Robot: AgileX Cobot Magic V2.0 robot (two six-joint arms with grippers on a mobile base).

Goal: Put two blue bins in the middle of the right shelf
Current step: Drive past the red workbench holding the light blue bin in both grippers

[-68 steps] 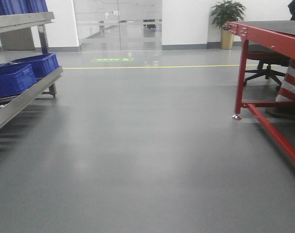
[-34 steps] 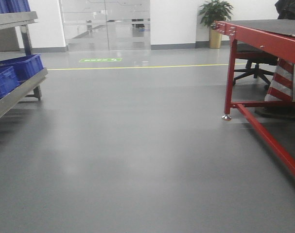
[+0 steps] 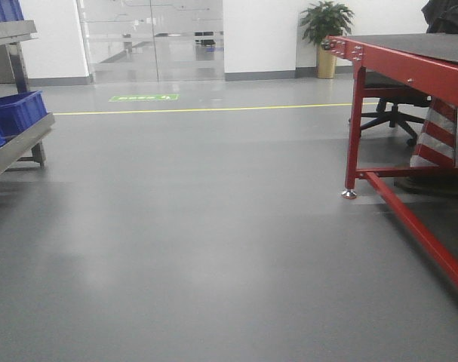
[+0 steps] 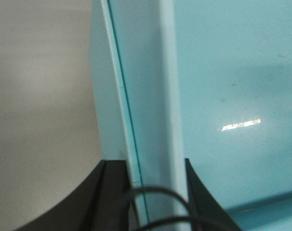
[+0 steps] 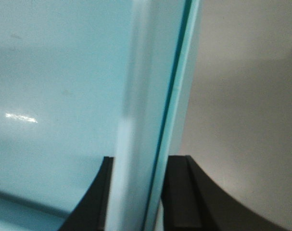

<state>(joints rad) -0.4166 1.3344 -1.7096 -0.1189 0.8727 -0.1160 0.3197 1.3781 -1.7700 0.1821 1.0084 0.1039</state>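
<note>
transport is the step in hand: the robot drives over the open grey floor [image 3: 213, 249] with the load in its grippers. the red table [image 3: 410, 60] stands on the right, a steel rack [image 3: 21, 143] with dark-blue crates [image 3: 17, 111] is at the left edge, and the right shelf is not in sight. the blue bin [image 4: 222, 72] fills both wrist views. a thin dark seam along its wall may be the joint of two nested bins, but this cannot be told for sure. the left gripper [image 4: 150, 166] is clenched on one side wall, with a black finger [image 4: 109, 192] on each face of it, and the right gripper [image 5: 142, 161] grasps another wall in the same way. the next move, it seems, calls for bringing the base to face the shelf with the bin kept level, and only then reaching forward to the middle tier. against the picture of one second ago, the rack has slid toward the left edge and the table and the plant [image 3: 325, 23] have shifted leftward, so the base is turning right.
</note>
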